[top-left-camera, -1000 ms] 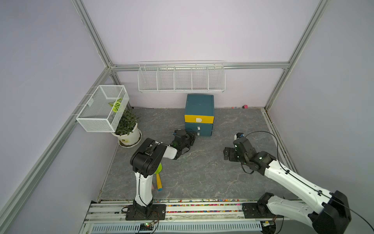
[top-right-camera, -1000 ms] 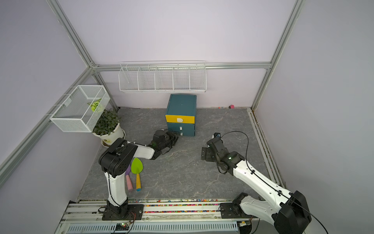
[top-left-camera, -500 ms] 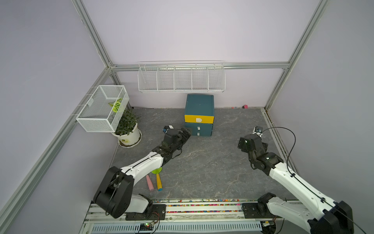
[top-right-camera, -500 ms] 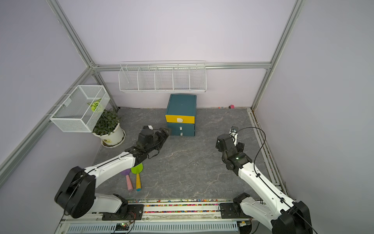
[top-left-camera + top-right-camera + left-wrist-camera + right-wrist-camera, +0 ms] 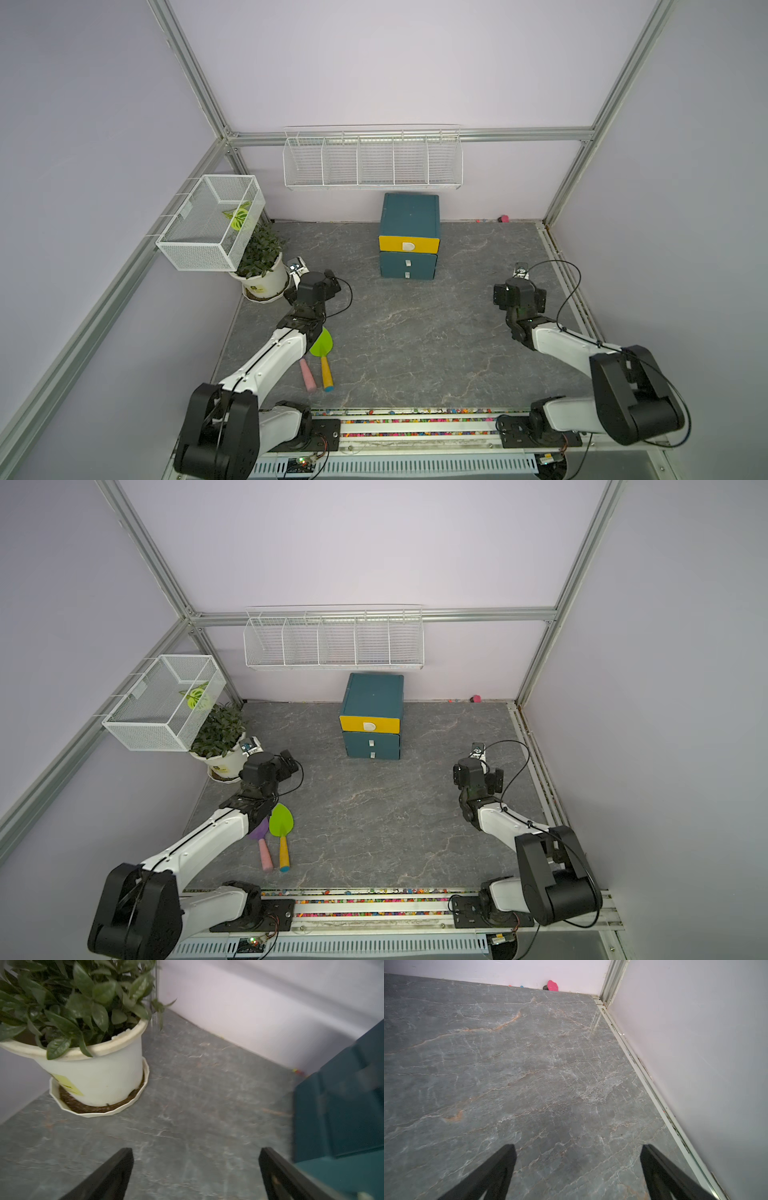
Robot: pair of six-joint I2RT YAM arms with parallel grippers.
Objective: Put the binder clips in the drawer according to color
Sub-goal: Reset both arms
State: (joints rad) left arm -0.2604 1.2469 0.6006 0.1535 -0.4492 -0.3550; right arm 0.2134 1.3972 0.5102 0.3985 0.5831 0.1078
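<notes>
Moved since a second ago: both arms have drawn back from the drawer cabinet [image 5: 409, 239] — left arm toward the potted plant [image 5: 91, 1068], right arm toward the side wall
Left gripper [image 5: 195, 1149]: fingers spread wide, nothing between them, over bare grey floor [image 5: 187, 1095], near the plant's saucer
Right gripper [image 5: 577, 1146]: fingers spread wide and empty, over bare floor close to the wall rail
Drawer cabinet: back centre of the floor, below the long wire basket [image 5: 372, 160]; all three fronts flush — yellow on top, two teal below
Small pink item [image 5: 552, 985]: on the floor at the rear wall, well right of the cabinet; too small to tell what it is
Toy trowels [image 5: 282, 833]: two, side by side beside the left forearm
Mesh basket [image 5: 212, 222]: hung on the left wall above the plant
</notes>
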